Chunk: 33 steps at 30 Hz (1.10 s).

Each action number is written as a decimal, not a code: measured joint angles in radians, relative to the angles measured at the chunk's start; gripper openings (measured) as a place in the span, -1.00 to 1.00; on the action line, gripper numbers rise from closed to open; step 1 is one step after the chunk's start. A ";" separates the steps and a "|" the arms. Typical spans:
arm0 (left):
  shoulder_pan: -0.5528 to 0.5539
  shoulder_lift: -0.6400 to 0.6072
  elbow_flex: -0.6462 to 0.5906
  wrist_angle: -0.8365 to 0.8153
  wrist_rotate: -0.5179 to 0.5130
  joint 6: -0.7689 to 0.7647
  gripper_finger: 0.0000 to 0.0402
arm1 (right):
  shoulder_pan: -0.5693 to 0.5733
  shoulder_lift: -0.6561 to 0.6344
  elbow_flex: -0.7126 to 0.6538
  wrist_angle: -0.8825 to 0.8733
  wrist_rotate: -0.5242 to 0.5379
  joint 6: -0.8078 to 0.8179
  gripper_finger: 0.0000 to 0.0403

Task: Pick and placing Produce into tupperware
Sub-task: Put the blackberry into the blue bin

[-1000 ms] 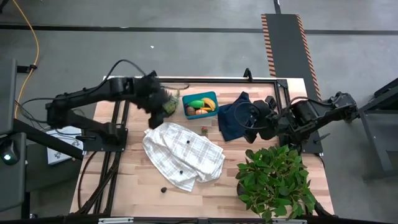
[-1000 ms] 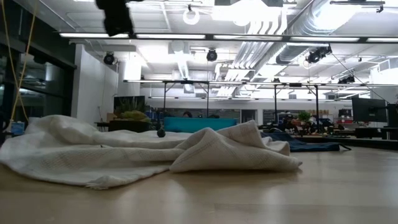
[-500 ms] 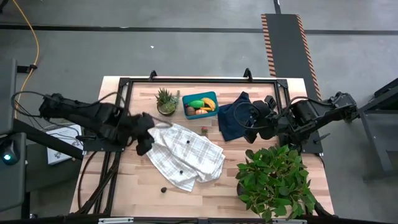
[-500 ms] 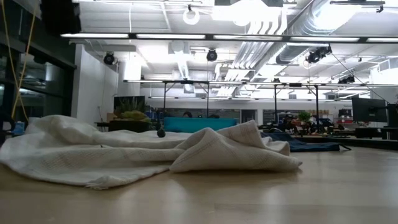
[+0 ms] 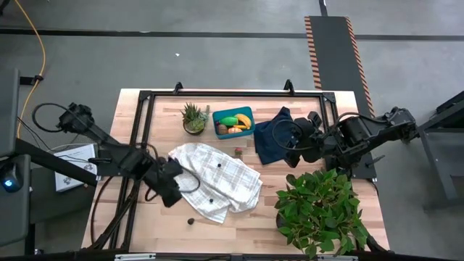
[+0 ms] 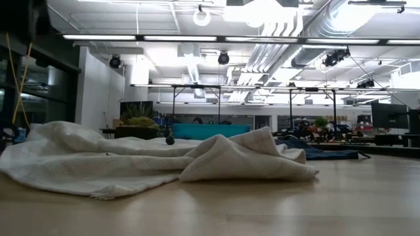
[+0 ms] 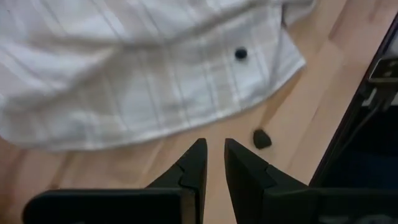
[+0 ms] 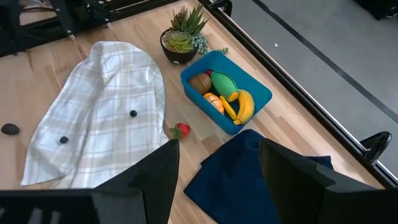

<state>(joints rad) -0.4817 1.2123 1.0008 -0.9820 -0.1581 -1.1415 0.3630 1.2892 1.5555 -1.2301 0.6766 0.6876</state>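
Most produce already lies in the teal tupperware (image 8: 227, 93), well ahead of the waiting right gripper (image 8: 217, 165), whose jaws stand apart. The left gripper (image 7: 211, 163), nearly together and empty, hovers near a dark berry (image 7: 262, 139); a strawberry (image 8: 181, 130) remains.

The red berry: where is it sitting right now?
In the high view the red berry lies on the bare wood just below the teal tupperware, between the white checked cloth and the navy cloth.
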 joint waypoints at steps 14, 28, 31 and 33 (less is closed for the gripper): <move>-0.141 0.182 0.000 0.233 0.018 -0.099 -0.76 | 0.000 0.000 0.000 0.000 -0.007 -0.015 0.06; -0.208 0.305 0.000 0.285 0.017 -0.150 -0.07 | 0.000 0.000 0.000 0.000 -0.008 -0.015 0.06; -0.209 0.331 0.000 0.289 0.010 -0.150 -0.02 | 0.000 0.000 0.000 0.000 -0.008 -0.015 0.06; -0.209 0.345 0.000 0.291 0.010 -0.149 -0.01 | 0.000 0.000 0.000 0.000 -0.008 -0.015 0.06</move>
<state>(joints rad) -0.6903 1.5572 1.0008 -0.6910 -0.1482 -1.2908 0.3626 1.2892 1.5555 -1.2302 0.6691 0.6727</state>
